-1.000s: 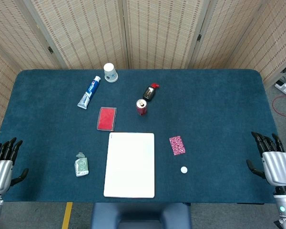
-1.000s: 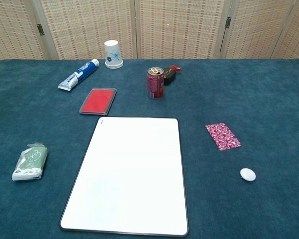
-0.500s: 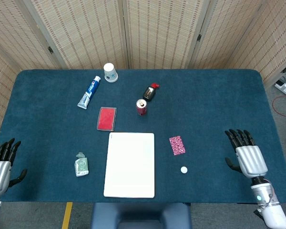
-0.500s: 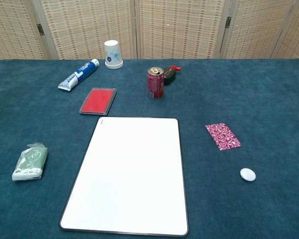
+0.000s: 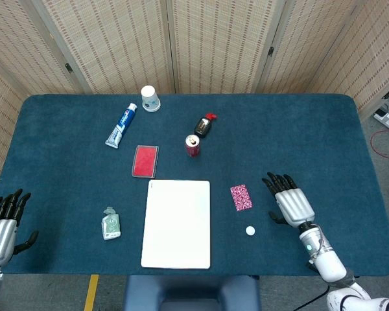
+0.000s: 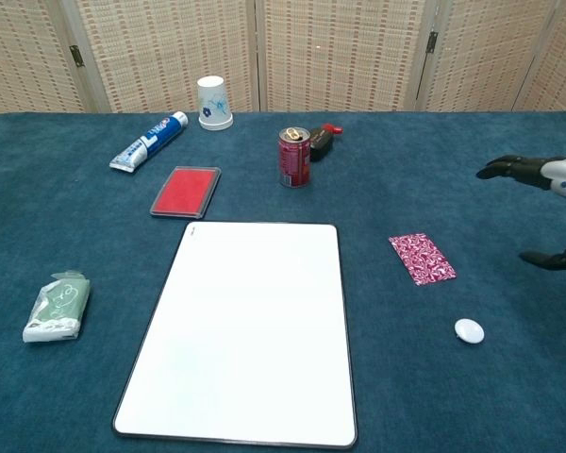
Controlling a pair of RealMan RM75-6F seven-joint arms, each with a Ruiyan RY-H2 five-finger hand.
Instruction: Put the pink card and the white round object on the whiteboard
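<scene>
The pink patterned card (image 5: pixel 240 197) (image 6: pixel 422 258) lies flat on the blue cloth, just right of the whiteboard (image 5: pixel 177 223) (image 6: pixel 245 326). A small white round object (image 5: pixel 250 230) (image 6: pixel 469 330) sits in front of the card, to its right. My right hand (image 5: pixel 290 201) (image 6: pixel 547 209) hovers over the table to the right of both, fingers spread and holding nothing. My left hand (image 5: pixel 1 225) stays off the table's front left corner, also empty with fingers apart; only the head view shows it.
A red case (image 5: pixel 144 161) lies behind the whiteboard. Further back stand a red can (image 5: pixel 192 145), a dark bottle (image 5: pixel 204 125), a toothpaste tube (image 5: pixel 121 125) and a paper cup (image 5: pixel 150 98). A green packet (image 5: pixel 111 224) lies left of the whiteboard.
My right hand has moved left from the table's right edge to a spot right of the card and the round object, entering the chest view. The left hand has barely shifted.
</scene>
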